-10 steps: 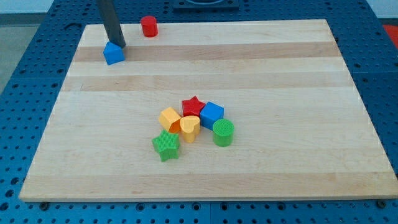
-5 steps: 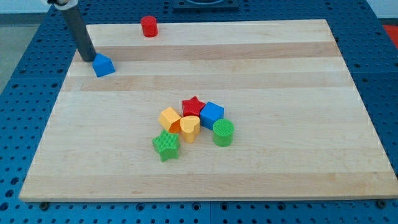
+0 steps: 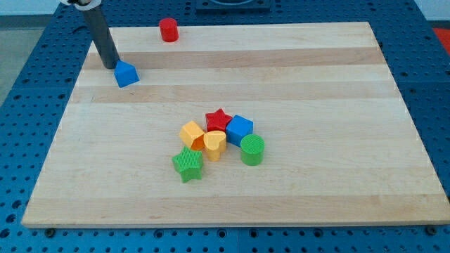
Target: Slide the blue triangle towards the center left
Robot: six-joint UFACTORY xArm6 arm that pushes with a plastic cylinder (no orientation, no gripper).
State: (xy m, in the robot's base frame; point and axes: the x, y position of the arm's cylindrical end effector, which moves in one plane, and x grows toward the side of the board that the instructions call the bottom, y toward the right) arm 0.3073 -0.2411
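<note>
The blue triangle (image 3: 126,74) lies on the wooden board (image 3: 316,105) near its top left corner. My tip (image 3: 112,65) rests on the board just to the upper left of the blue triangle, close to it or touching it. The dark rod rises from there toward the view's top left.
A red cylinder (image 3: 168,30) stands near the board's top edge. A cluster sits near the middle: red star (image 3: 219,119), blue cube (image 3: 239,129), orange block (image 3: 192,134), yellow heart (image 3: 214,145), green cylinder (image 3: 252,150), green star (image 3: 188,165).
The blue triangle slid left and down, then a little back to the right. My tip moved from its top to its left side, then followed it slightly right.
</note>
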